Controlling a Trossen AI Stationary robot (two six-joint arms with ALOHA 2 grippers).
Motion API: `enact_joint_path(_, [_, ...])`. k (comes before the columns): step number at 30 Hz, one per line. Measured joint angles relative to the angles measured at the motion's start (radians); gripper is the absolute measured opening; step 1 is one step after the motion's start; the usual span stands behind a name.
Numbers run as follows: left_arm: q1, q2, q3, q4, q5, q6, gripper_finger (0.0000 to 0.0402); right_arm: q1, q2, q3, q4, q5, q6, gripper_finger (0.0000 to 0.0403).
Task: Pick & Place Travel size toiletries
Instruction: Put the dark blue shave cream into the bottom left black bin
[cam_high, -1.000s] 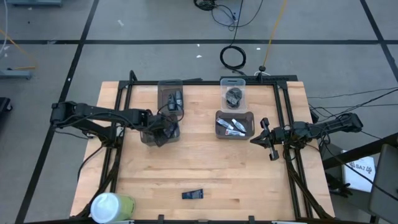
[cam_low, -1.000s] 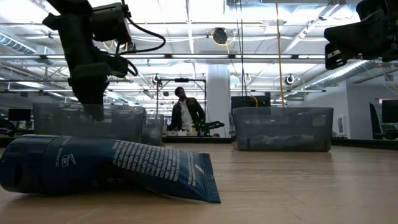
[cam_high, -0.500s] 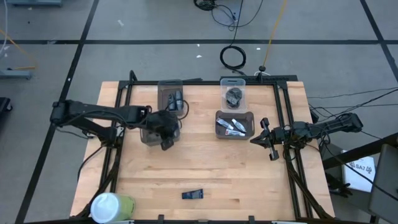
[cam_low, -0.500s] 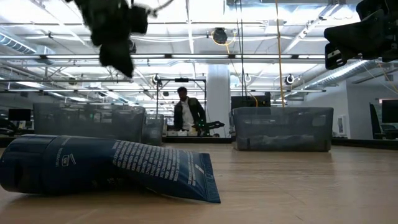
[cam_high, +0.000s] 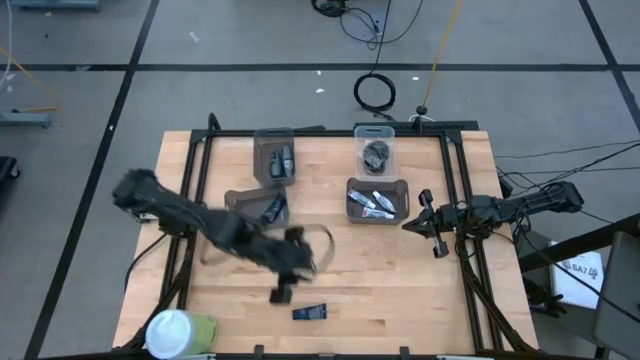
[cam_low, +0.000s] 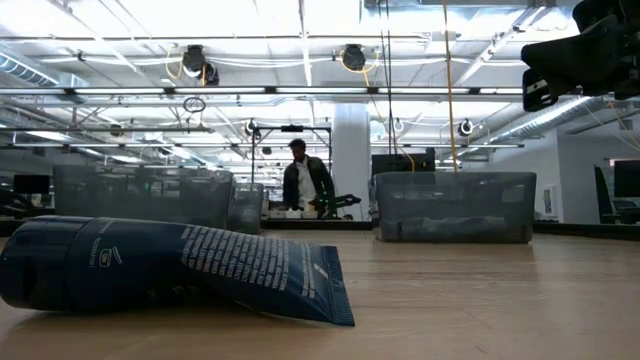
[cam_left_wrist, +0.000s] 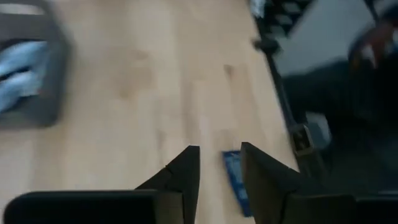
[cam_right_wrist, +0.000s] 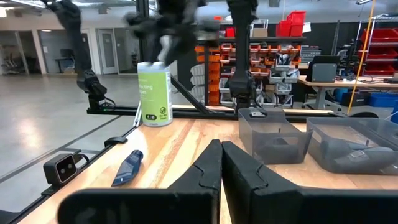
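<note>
A dark blue tube (cam_high: 310, 313) lies flat on the wood near the table's front edge; the low view shows it close up (cam_low: 170, 265). My left gripper (cam_high: 284, 290) hangs above the table just left of and beyond that tube. In the left wrist view the gripper (cam_left_wrist: 221, 171) is open with nothing between the fingers, and the tube (cam_left_wrist: 235, 180) shows on the table beyond the gap. More toiletries lie in the bins: white tubes (cam_high: 377, 203), dark lumps (cam_high: 376, 153), dark pieces (cam_high: 280, 158) and a blue-marked piece (cam_high: 272, 208). My right gripper (cam_high: 420, 222) waits shut at the right edge.
Four small bins stand on the far half of the table: two grey ones (cam_high: 245, 212) (cam_high: 262, 150) on the left, a clear one (cam_high: 362, 145) and a grey one (cam_high: 352, 200) on the right. A white-and-green cylinder (cam_high: 180, 333) stands at the near left corner. A person (cam_low: 305, 180) stands far behind the table.
My left gripper has risen from the grey bin at the table's left middle and swung fast toward the near edge and the dark blue tube, turning as it went. It has left the low view at the top. The tube has not moved.
</note>
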Motion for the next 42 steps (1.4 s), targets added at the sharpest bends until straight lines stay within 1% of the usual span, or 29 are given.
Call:
enact_joint_path(2, [-0.035,0.094,0.090,-0.068,0.008,0.014,0.0105,0.000,0.000,0.000,0.000,0.000,0.000,0.0000])
enact_joint_path(5, [-0.069,0.213,0.184,-0.171,0.003,-0.004,0.0097,0.000,0.000,0.000,0.000,0.000,0.000,0.0000])
enact_joint_path(8, [-0.093,0.312,0.204,-0.232,0.000,-0.076,0.0093,0.000,0.000,0.000,0.000,0.000,0.000,0.0000])
enact_joint_path(12, [-0.118,0.427,0.204,-0.246,0.018,-0.219,0.0093,0.000,0.000,0.000,0.000,0.000,0.000,0.0000])
enact_joint_path(14, [-0.131,0.471,0.204,-0.246,0.032,-0.266,0.0093,0.000,0.000,0.000,0.000,0.000,0.000,0.0000])
enact_joint_path(17, [-0.152,0.513,0.204,-0.248,0.034,-0.308,0.0093,0.000,0.000,0.000,0.000,0.000,0.000,0.0000])
enact_joint_path(24, [-0.195,0.503,0.204,-0.216,-0.020,-0.392,0.0093,0.000,0.000,0.000,0.000,0.000,0.000,0.0000])
enact_joint_path(27, [-0.200,0.503,0.204,-0.214,-0.022,-0.420,0.0094,0.000,0.000,0.000,0.000,0.000,0.000,0.0000])
enact_joint_path(30, [-0.185,0.503,0.204,-0.214,0.020,-0.463,0.0114,0.000,0.000,0.000,0.000,0.000,0.000,0.0000])
enact_joint_path(34, [-0.165,0.503,0.204,-0.206,0.049,-0.491,0.0171,0.000,0.000,0.000,0.000,0.000,0.000,0.0000])
enact_joint_path(38, [-0.158,0.503,0.204,-0.181,0.062,-0.433,0.0234,0.000,0.000,0.000,0.000,0.000,0.000,0.0000])
enact_joint_path(42, [-0.165,0.505,0.204,-0.148,0.060,-0.374,0.0272,0.000,0.000,0.000,0.000,0.000,0.000,0.0000])
